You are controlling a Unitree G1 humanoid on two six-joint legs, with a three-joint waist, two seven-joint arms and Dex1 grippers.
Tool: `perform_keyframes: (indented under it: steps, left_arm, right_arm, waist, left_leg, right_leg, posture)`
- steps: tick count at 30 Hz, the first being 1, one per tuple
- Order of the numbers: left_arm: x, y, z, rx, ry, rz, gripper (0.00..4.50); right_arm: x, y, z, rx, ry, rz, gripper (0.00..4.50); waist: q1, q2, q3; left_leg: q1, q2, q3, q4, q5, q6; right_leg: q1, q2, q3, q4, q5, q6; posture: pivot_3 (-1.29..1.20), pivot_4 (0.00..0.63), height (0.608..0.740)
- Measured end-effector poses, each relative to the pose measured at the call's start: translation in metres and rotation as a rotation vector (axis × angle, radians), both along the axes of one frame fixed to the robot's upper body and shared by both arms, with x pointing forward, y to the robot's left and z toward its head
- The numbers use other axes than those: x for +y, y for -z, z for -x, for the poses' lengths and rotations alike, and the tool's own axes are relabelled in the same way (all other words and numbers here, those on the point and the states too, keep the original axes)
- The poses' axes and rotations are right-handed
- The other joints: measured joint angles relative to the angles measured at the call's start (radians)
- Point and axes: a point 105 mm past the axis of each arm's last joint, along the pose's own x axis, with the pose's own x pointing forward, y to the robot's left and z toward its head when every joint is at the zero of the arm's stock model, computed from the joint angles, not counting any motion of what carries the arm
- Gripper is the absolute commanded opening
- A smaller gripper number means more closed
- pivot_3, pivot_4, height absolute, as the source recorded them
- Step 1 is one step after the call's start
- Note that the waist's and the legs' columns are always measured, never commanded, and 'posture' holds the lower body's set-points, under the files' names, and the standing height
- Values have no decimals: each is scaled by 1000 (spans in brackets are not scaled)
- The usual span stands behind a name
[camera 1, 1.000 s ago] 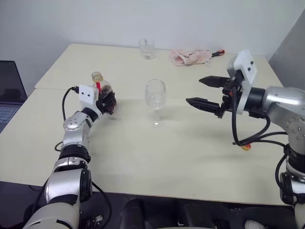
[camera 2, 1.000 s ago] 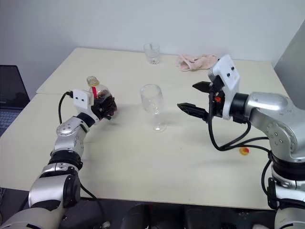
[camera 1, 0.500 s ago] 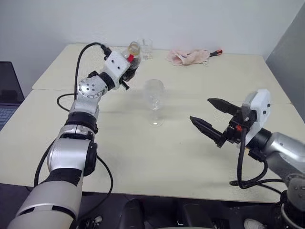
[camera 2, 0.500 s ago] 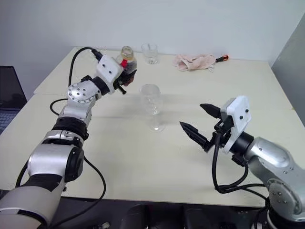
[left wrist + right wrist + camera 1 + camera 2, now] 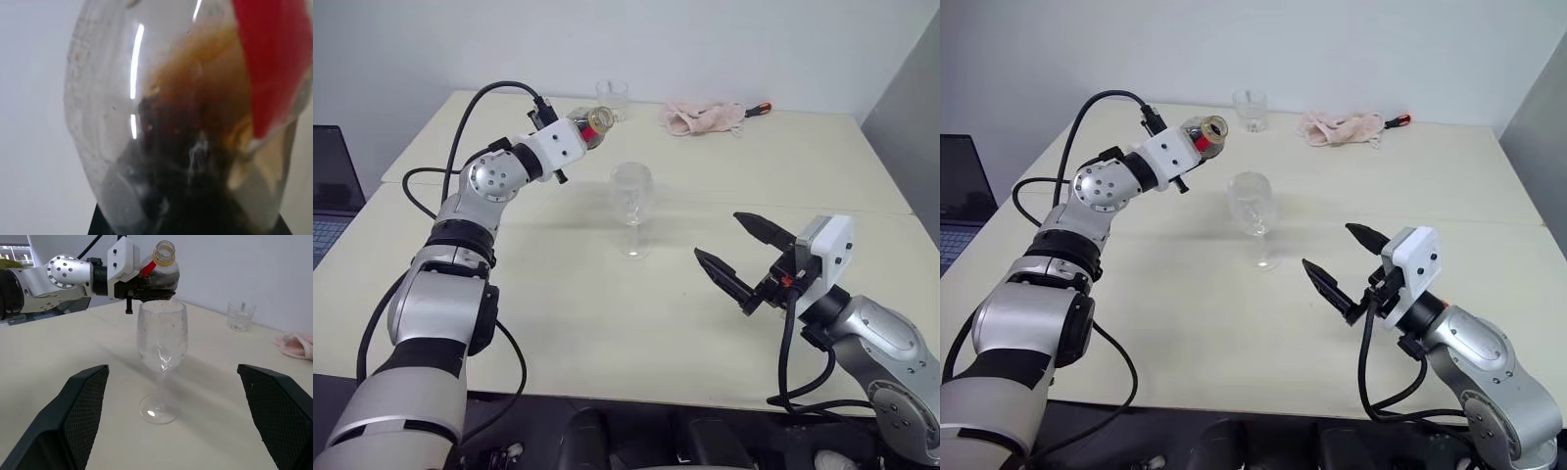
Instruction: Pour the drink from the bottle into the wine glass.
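Observation:
My left gripper (image 5: 574,137) is shut on the belly of the bottle (image 5: 590,121) and holds it raised in the air, to the left of and behind the wine glass (image 5: 631,196). The bottle lies tilted, its uncapped mouth (image 5: 1211,126) turned toward the glass side. The dark drink (image 5: 195,161) pools inside below the red label. The wine glass (image 5: 161,335) stands upright on the table and looks empty. No stream of liquid shows. My right gripper (image 5: 716,233) hangs open, well above the table, to the right of the glass and nearer the table's front edge.
A short clear tumbler (image 5: 614,98) stands at the table's back edge. A pink cloth (image 5: 703,116) and a red-handled tool (image 5: 762,109) lie to its right. A laptop (image 5: 328,186) sits off the table's left side. A seam (image 5: 862,209) crosses the tabletop.
My left arm lifted the bottle off the table, carried it up and right toward the glass, and rolled it onto a tilt. My right gripper drew back and down, still open.

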Motion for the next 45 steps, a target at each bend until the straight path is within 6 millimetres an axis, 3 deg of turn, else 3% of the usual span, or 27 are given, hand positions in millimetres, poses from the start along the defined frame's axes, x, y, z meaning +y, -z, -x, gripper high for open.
perform_keyframes:
  steps: [5, 10, 28, 45]
  left_arm:
    - [3, 6, 1, -22, -9, -114, 1043]
    - [0, -2, 2, -68, -3, -177, 1043]
    - [-14, -1, 4, -136, 48, -299, 1043]
    - [-11, -9, 4, -222, 32, -433, 1043]
  right_arm:
    - [6, 8, 2, 20, -18, 15, 4500]
    - [4, 9, -1, 8, 2, 27, 4500]
    - [8, 10, -4, 7, -7, 50, 4500]
    - [2, 12, -14, 2, 36, 80, 4500]
  waist:
    - [0, 0, 0]
    - [0, 0, 0]
    - [0, 0, 0]
    - [0, 0, 0]
  left_leg:
    - [0, 0, 0, 0, 0, 0]
    - [0, 0, 0, 1, 0, 0]
    - [0, 0, 0, 3, 0, -1]
    - [0, 0, 0, 6, 0, -1]
  right_leg:
    - [0, 0, 0, 0, 0, 0]
    - [0, 0, 0, 0, 0, 0]
    - [0, 0, 0, 2, 1, -2]
    - [1, -1, 0, 3, 2, -2]
  posture:
    - [0, 150, 740]
    - [0, 150, 740]
    - [0, 150, 740]
    - [0, 150, 740]
